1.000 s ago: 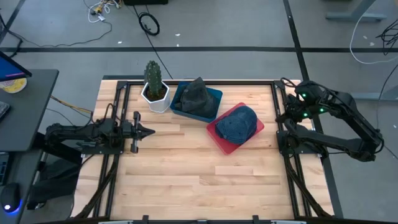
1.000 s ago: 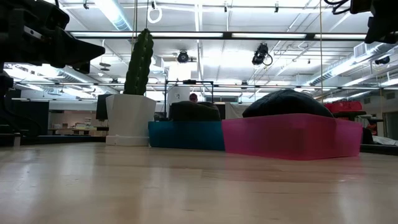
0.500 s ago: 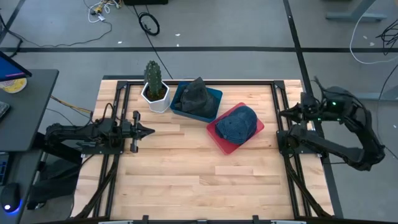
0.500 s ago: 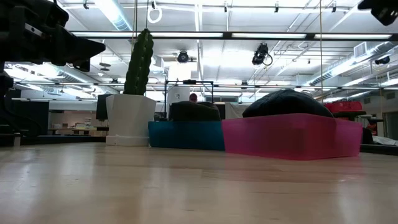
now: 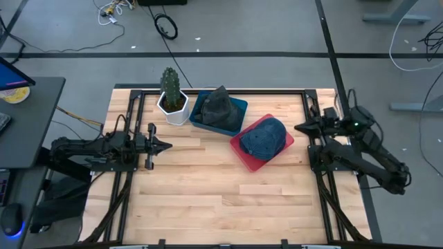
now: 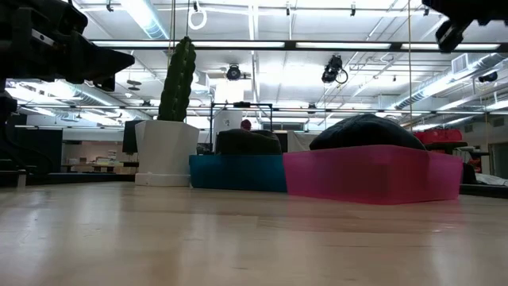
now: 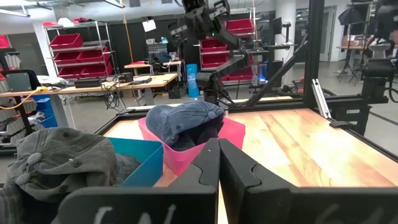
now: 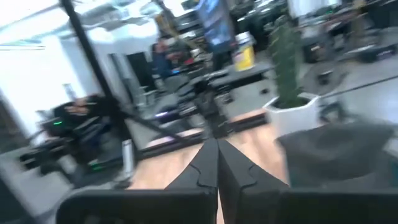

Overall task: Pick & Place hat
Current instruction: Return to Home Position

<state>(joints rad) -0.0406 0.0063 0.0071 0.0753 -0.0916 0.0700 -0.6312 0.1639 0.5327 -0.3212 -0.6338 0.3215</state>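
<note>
Right arm had swung up and inward since a second earlier, so that the right gripper (image 5: 299,128) hung over the table's (image 5: 208,197) right rail, pointing across toward the pink bin (image 5: 240,147) but clear of it. Its wrist view showed the two dark fingers pressed together with nothing between them. Nothing else had shifted. The left gripper (image 5: 165,146) hung well above the left side of the table, pointing toward the middle, its fingers likewise closed tight and empty. The blue cap (image 5: 265,136) sat in the pink bin, heaped above its rim, right of the table's centre. Just beside that bin, toward the far edge, the blue bin (image 5: 239,105) held the black cap (image 5: 219,105), which looked grey-green from the left wrist view. The two bins stood corner to corner; whether they touched I could not tell. Left of the blue bin and close against it stood a cactus (image 5: 168,81) in a white pot (image 5: 174,111). From table height the pink bin stood nearer than the blue one, with the cap's dark crown rising over it.
</note>
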